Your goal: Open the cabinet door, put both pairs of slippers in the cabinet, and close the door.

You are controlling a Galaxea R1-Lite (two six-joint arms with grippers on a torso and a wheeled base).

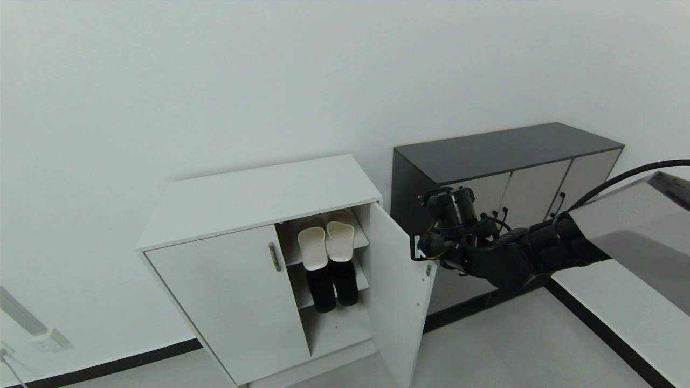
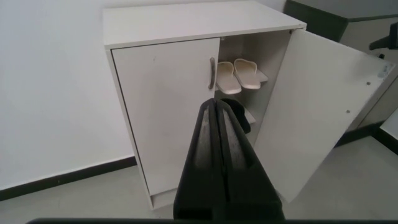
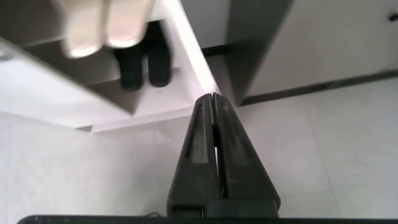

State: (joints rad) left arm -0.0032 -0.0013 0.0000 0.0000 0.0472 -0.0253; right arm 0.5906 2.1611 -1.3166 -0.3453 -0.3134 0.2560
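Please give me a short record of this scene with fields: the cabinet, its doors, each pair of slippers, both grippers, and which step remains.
cabinet: white cabinet, next to a dark cabinet
doors: left door shut; right door swung open
white slippers: upper shelf, side by side
black slippers: shelf just below
left gripper: shut, empty, facing the cabinet front
right gripper: shut, empty, near the open door's edge
remaining: close the right door

White cabinet door [image 1: 399,280] open, slippers [image 1: 340,242] seemingly shelved
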